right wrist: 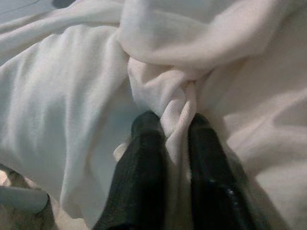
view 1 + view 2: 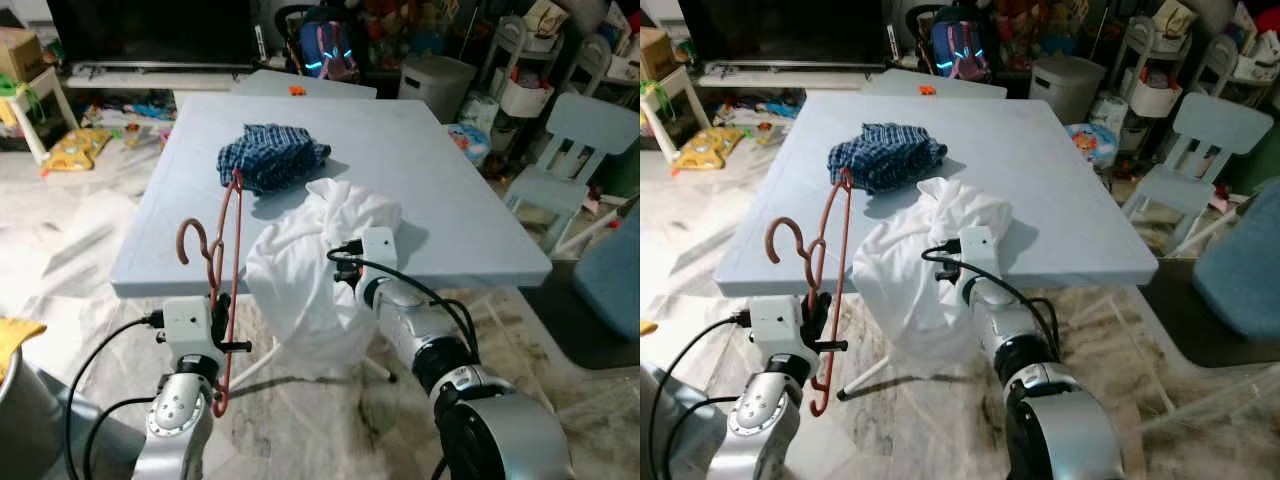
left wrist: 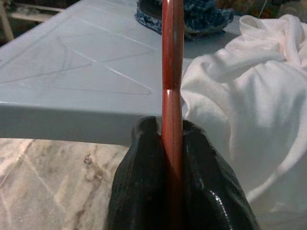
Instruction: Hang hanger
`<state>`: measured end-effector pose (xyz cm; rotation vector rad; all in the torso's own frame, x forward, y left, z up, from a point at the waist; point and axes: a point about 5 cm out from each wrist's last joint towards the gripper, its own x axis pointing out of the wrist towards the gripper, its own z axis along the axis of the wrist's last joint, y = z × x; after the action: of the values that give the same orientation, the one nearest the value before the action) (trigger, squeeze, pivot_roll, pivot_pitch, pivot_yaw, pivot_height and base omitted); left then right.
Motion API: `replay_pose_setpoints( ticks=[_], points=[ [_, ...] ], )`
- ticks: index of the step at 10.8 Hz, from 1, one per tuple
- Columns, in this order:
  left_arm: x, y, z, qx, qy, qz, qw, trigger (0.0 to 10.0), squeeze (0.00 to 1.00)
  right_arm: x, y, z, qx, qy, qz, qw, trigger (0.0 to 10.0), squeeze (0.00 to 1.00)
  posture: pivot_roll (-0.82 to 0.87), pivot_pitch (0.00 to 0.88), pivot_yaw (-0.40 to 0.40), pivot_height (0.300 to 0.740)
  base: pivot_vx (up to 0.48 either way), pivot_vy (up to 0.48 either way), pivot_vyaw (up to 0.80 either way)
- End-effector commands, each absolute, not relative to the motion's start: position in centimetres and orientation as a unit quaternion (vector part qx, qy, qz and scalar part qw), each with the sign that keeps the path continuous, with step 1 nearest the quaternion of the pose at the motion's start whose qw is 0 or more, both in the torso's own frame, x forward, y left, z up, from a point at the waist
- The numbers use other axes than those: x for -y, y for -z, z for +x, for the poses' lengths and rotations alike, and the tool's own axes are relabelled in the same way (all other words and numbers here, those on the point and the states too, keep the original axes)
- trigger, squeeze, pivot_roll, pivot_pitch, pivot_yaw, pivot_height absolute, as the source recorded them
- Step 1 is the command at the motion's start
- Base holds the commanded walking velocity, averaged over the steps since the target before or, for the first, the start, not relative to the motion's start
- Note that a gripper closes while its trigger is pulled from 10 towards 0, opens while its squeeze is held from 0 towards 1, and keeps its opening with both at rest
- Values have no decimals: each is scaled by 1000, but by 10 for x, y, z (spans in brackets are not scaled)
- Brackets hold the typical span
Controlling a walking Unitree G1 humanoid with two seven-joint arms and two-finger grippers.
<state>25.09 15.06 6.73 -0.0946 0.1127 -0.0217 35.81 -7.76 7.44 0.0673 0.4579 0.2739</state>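
A red hanger (image 2: 225, 270) is held upright in front of the desk (image 2: 420, 170) near its edge, clamped between the fingers (image 3: 144, 187) of the left gripper (image 3: 171, 143). A fold of the white shirt (image 2: 310, 260), which hangs over the desk edge, is pinched by the right gripper (image 1: 175, 127). A blue checked cloth (image 2: 270, 155) lies further back on the desk.

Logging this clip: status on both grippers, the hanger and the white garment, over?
Left gripper shut on red hanger, held upright. Right gripper pinching white garment draped over table edge. Blue plaid cloth lies behind.
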Motion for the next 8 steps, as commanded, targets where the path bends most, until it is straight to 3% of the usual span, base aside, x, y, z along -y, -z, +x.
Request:
replay_pose_setpoints(
  ticks=[1,5,8],
  points=[
    [-151,-64,246,-66,8,-55,996,10000,0,77,-66,353,-245,-143,33,958,0,0,8,0,-65,740,244,0,0],
    [-149,-63,247,-68,10,-57,996,10000,0,88,-65,353,-222,-123,50,966,0,0,-5,0,-60,740,242,0,0],
    [-147,-63,248,-70,12,-57,996,10000,0,88,-66,354,-218,-123,52,967,0,0,-7,0,-59,740,0,0,0]
  ],
)
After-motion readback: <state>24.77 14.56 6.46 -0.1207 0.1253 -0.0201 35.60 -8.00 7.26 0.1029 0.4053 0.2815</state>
